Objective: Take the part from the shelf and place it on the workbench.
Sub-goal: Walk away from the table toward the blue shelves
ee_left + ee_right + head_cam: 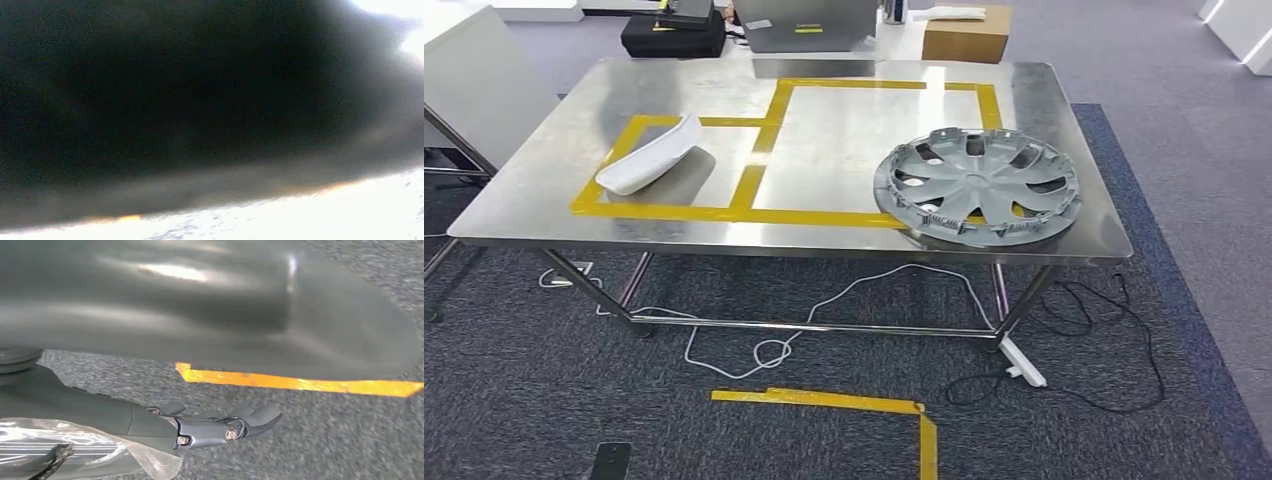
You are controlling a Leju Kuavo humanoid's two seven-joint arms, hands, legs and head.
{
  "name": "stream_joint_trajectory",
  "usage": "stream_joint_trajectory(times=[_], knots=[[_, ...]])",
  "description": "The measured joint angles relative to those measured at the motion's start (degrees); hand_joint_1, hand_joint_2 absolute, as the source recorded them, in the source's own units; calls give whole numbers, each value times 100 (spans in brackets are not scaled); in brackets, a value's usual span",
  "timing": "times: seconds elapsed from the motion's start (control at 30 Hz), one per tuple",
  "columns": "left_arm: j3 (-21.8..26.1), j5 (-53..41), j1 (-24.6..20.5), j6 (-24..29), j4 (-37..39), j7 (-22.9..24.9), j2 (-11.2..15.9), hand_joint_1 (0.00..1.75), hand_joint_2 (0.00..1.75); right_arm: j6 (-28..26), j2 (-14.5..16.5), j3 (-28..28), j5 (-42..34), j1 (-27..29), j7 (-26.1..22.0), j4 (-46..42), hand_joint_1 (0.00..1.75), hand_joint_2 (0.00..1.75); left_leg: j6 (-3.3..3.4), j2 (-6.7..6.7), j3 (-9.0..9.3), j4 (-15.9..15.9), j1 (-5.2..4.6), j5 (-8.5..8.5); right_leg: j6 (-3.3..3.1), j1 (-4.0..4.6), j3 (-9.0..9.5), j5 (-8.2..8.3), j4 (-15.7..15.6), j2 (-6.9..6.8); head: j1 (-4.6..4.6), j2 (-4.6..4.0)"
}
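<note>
**Two parts on table, right robot hand hanging empty**

While the head view looks down on a steel table point(824, 230) w/ yellow tape outlines point(754, 170), the wrist views show none of it. Right wrist view looks at grey carpet point(325, 440) and a strip of yellow floor tape point(300, 382), w/ the right robot hand point(220, 427) low over the floor: fingers stretched out, slightly apart, nothing in them, so released. Left wrist view is nearly all dark blur w/ a bright washed-out band along one edge; left robot hand can't be made out there, state can't tell.

Head view alone gives the parts. Grey wheel cover point(977, 185) lies flat, face down, at the table's right front, overlapping the front tape line of the big outline and reaching close to the front edge. Round, so no long axis; spokes fan out from the hub. White curved trim piece point(652, 157) sits at left, inside the smaller tape outline, its near end over the tape. Long axis runs diagonal: near-left to far-right, the near end narrower, hollow side up.

Beyond the table's far edge: black case point(672, 35), cardboard box point(966, 35), grey metal box point(806, 25). Under the table, white cable point(844, 295) and black cable point(1114, 340) loop on carpet, w/ a white power strip point(1022, 362) by the right leg. More yellow tape point(844, 402) marks a corner on the floor in front.
</note>
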Motion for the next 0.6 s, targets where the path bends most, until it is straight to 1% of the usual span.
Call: stream_joint_trajectory(times=[0.03,0.07,0.1,0.13,0.17,0.2,0.23,0.27,0.3,0.33,0.37,0.4,0.43,0.47,0.5,0.53,0.57,0.6], knots=[[-39,-52,1,-60,23,53,-1,0,0,9,0,0,10,-2,0,0,0,0,-13,0,37,185,11,17,11,-3,-86,62,27,-4,1,0],[-77,-95,3,-110,41,103,-1,0,0,19,1,0,19,-3,0,0,0,0,-25,0,169,156,22,152,29,-10,-183,118,67,-7,-1,1],[-116,-129,5,-150,56,148,-2,0,0,28,1,0,26,-3,0,0,0,0,-35,0,398,-87,37,321,54,-19,-293,163,118,-7,-2,1],[-153,-157,5,-181,68,184,-4,0,0,34,2,0,33,-3,0,0,0,0,-43,-2,690,-465,53,436,81,-24,-392,199,176,-7,-2,1],[-182,-172,3,-201,76,206,-7,0,0,38,2,0,39,-4,0,0,0,0,-35,-11,983,-899,57,465,111,-24,-480,229,239,-5,-4,1],[-204,-182,0,-212,85,217,-11,0,0,39,2,0,42,-6,-1,0,0,0,-9,-19,1184,-1229,56,430,145,-20,-543,261,290,-4,-3,1],[-219,-188,-3,-220,94,223,-14,0,0,39,2,0,43,-8,-1,0,0,0,27,-27,1285,-1424,46,378,179,-16,-585,299,322,-4,-4,1],[-230,-190,-1,-224,105,227,-18,0,0,39,2,0,44,-8,-1,0,0,0,79,-31,1296,-1500,28,361,219,-17,-612,346,334,-4,-3,2],[-238,-190,4,-226,118,230,-26,0,0,39,2,1,44,-3,-2,0,0,0,135,-22,1246,-1500,26,390,258,-24,-635,383,335,-3,-4,2],[-246,-191,8,-227,130,236,-32,0,0,39,2,1,45,3,-1,0,0,0,188,-11,1188,-1498,24,443,291,-34,-672,342,366,5,-4,2],[-253,-194,10,-228,139,249,-36,0,0,41,2,1,46,10,-1,0,0,0,241,1,1119,-1500,25,506,321,-42,-740,195,471,15,1,1],[-262,-209,9,-234,145,276,-38,0,0,44,2,1,50,17,0,0,0,0,282,12,1039,-1505,27,573,342,-49,-827,-53,684,25,7,1],[-277,-236,7,-245,148,318,-36,0,0,50,2,0,56,19,1,0,0,0,307,17,959,-1501,16,640,360,-52,-925,-364,1005,33,14,1],[-299,-272,10,-259,151,367,-34,0,0,59,2,1,64,19,1,0,0,0,322,18,873,-1497,1,709,371,-53,-1015,-632,1389,35,20,0],[-326,-313,13,-277,156,421,-35,0,0,69,2,1,73,17,1,0,0,0,329,22,784,-1493,-19,779,372,-52,-1060,-780,1733,35,21,1],[-352,-346,17,-294,164,468,-39,0,0,81,2,1,82,14,1,0,0,0,334,26,691,-1488,-41,851,363,-50,-1041,-788,1949,36,21,0],[-372,-369,21,-310,174,508,-46,0,0,91,2,1,93,13,1,0,0,0,337,30,598,-1485,-62,920,340,-44,-935,-675,1978,36,21,0],[-385,-385,24,-323,185,545,-54,0,0,99,2,1,103,13,1,0,0,0,337,32,513,-1484,-82,986,305,-33,-731,-509,1799,37,20,1]])
